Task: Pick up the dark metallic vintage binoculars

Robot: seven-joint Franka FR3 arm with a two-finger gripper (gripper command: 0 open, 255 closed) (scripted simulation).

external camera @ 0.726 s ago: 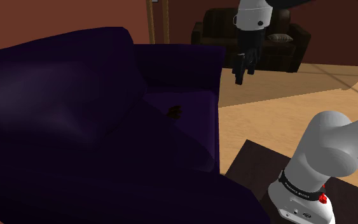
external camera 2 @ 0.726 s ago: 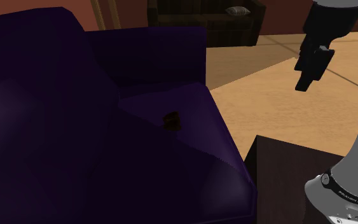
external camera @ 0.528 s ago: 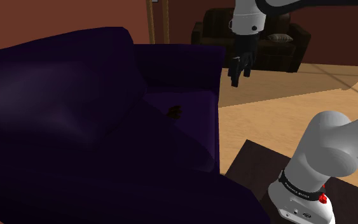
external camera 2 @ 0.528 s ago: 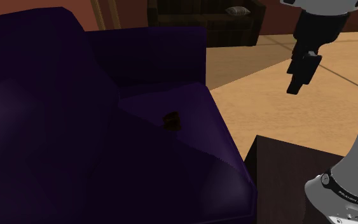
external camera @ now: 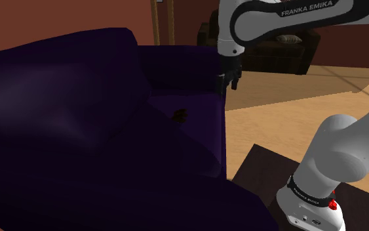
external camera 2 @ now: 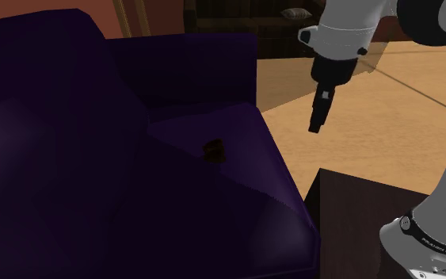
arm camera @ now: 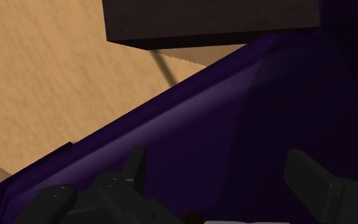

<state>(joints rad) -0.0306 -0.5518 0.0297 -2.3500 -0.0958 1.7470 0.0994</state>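
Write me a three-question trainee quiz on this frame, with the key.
1. True or false: the all-black two-finger gripper is shut on the small dark binoculars.
2. Where do the binoculars lie? A) on the tan wooden floor B) on the dark purple sofa, on its seat cushion C) on the dark stand
3. Fill in: in the wrist view, the gripper's fingers stand ____.
Key: 1 false; 2 B; 3 apart.

One purple sofa [external camera: 78, 131], one brown sofa [external camera: 274, 60], one binoculars [external camera: 180, 115]
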